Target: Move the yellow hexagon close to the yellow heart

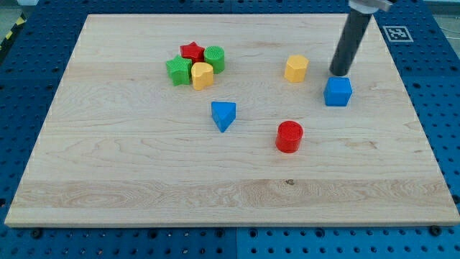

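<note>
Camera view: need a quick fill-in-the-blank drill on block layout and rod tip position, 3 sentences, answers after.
1. My tip sits just above the blue ____ in the view.
2. The yellow hexagon block lies to the view's ____ of my tip.
3. The yellow heart block sits in a cluster with the red star block and two ____ blocks.

Missing words: cube; left; green

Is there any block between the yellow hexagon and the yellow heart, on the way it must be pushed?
No. The board between the yellow hexagon and the yellow heart holds no block. The green cylinder sits just above that line, beside the heart. My tip stands right of the hexagon.
</note>
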Available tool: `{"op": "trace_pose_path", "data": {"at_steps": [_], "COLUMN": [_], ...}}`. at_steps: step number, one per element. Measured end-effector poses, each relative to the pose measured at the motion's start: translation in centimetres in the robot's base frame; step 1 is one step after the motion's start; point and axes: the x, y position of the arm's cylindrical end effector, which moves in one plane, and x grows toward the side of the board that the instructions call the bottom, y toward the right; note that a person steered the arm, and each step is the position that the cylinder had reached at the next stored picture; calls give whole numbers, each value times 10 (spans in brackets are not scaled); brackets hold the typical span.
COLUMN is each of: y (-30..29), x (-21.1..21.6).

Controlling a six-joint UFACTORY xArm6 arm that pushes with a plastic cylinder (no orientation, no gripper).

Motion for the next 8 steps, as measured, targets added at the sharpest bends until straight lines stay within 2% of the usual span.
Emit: {"op": "trace_pose_path", "data": {"at_steps": [1,4,8], "y": [-22,-26,-91], "x": [0,0,-6]}}
